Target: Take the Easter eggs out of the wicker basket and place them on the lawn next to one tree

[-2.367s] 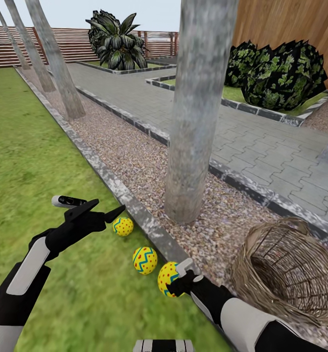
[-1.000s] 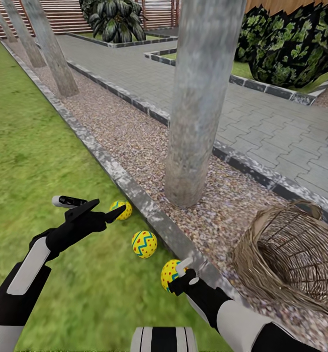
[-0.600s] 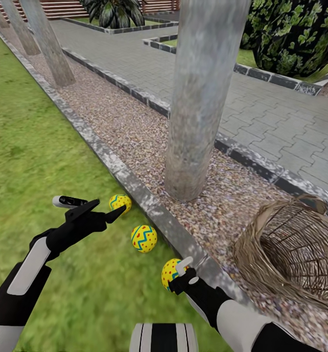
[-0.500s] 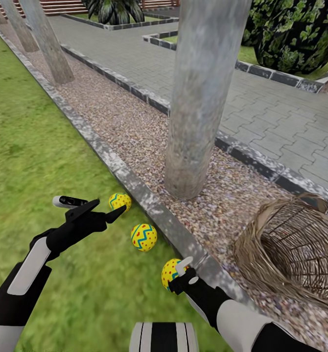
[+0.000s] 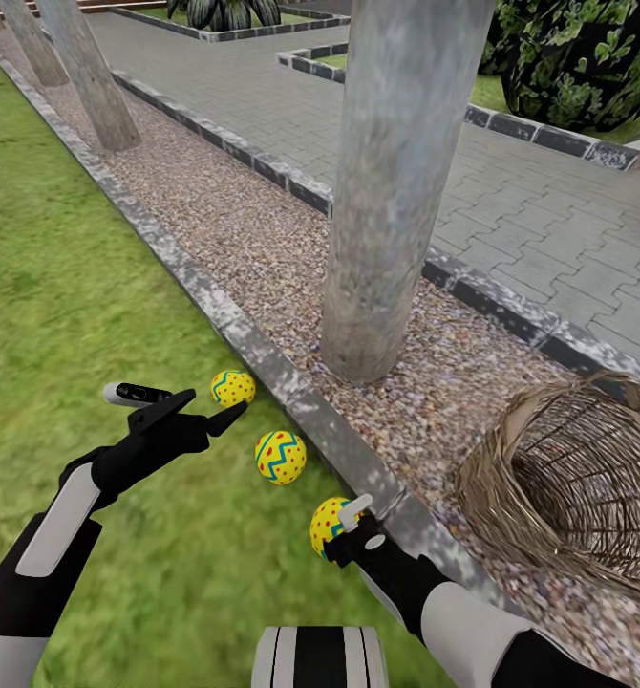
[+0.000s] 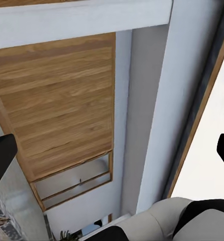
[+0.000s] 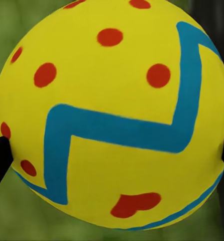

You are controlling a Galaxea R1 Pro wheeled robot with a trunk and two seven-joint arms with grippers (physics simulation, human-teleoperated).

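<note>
Third egg (image 5: 328,525), yellow with red dots and a blue-green zigzag, gripped between the two fingers of the right claw (image 5: 349,526); it is held low over the lawn (image 5: 91,287), just on the near side of the grey kerb (image 5: 263,358), apparently so that it can be set down close to the others. Two eggs already lie on the grass along the kerb: the middle egg (image 5: 281,457) and the far egg (image 5: 233,388), both near the foot of the grey tree (image 5: 387,191) standing in the gravel strip (image 5: 291,258). The left claw (image 5: 201,413), fingers spread and holding nothing, hovers just beside the far egg. The wicker basket (image 5: 568,497) lies tipped on the gravel at right; no egg is visible inside it.
</note>
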